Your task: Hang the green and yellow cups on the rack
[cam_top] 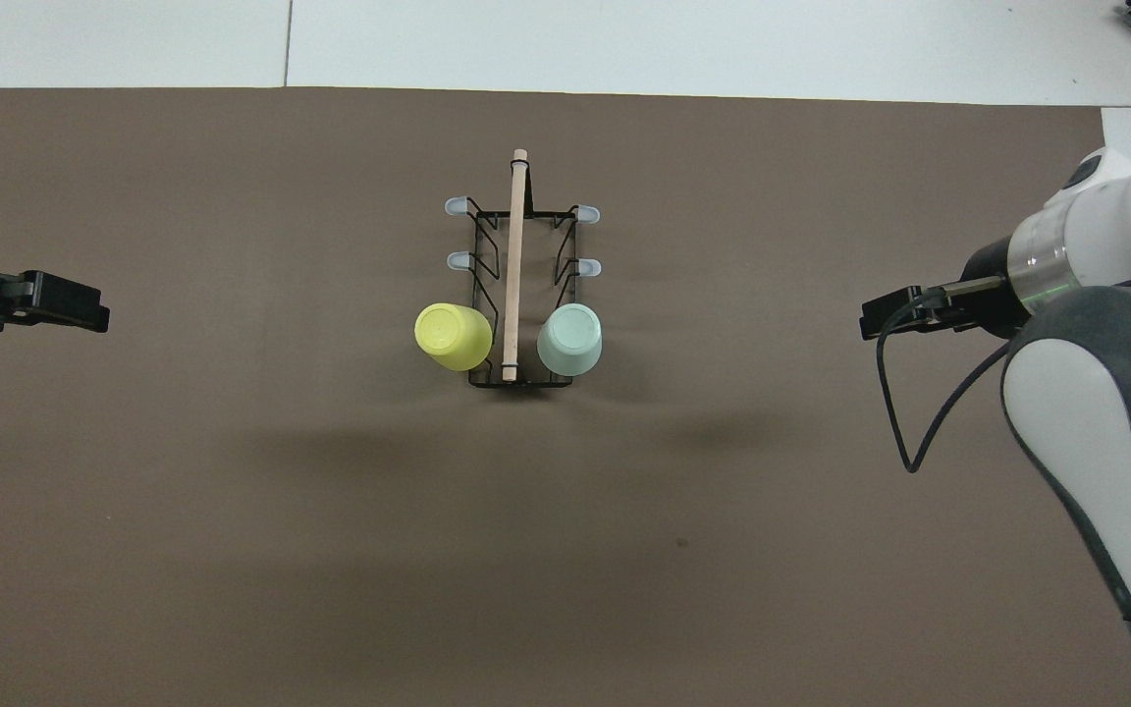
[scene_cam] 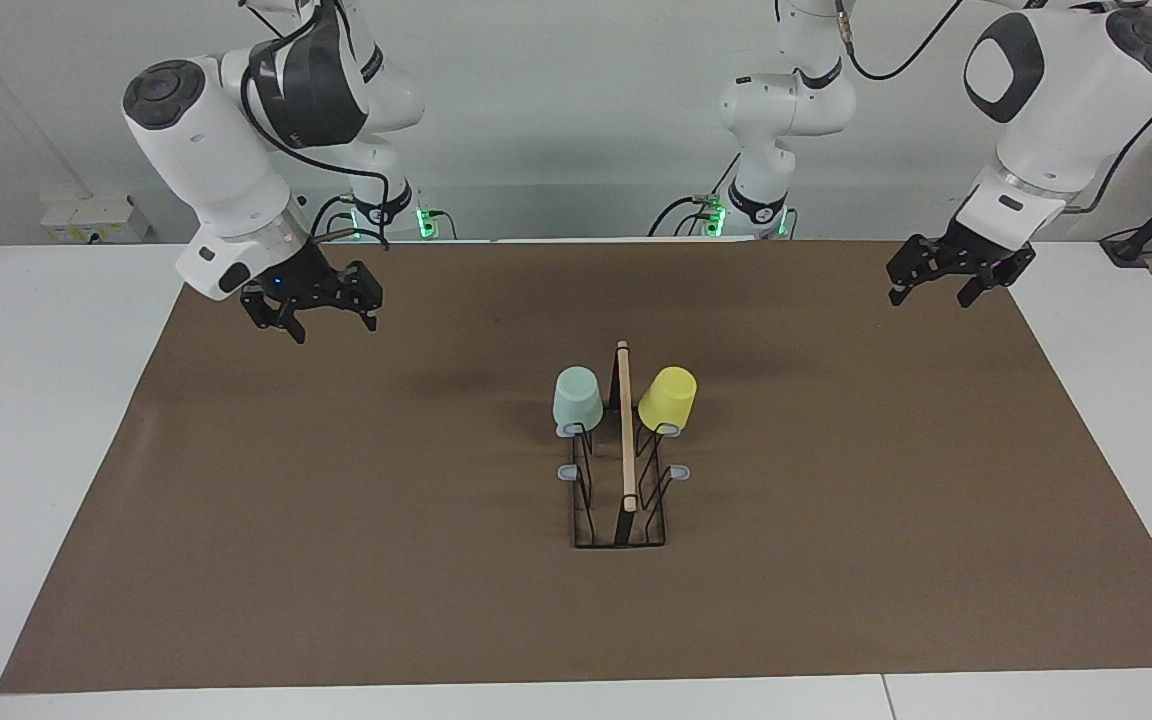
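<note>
green cup (scene_cam: 577, 399) and yellow cup (scene_cam: 668, 399) hang on rack (scene_cam: 624, 500); left pincer (scene_cam: 948, 283) and right pincer (scene_cam: 314, 312) open, empty; keep both clear of the cups.

No text, label, brand, number or sign can be read on anything in either view.

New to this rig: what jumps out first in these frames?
Mid-mat, the black wire rack carries two upturned cups on its pegs nearest the robots: the green cup on the right arm's side, the yellow cup on the left arm's. Both grippers hang open and empty, well away: the right gripper over its end of the brown mat, the left gripper over the other end.
</note>
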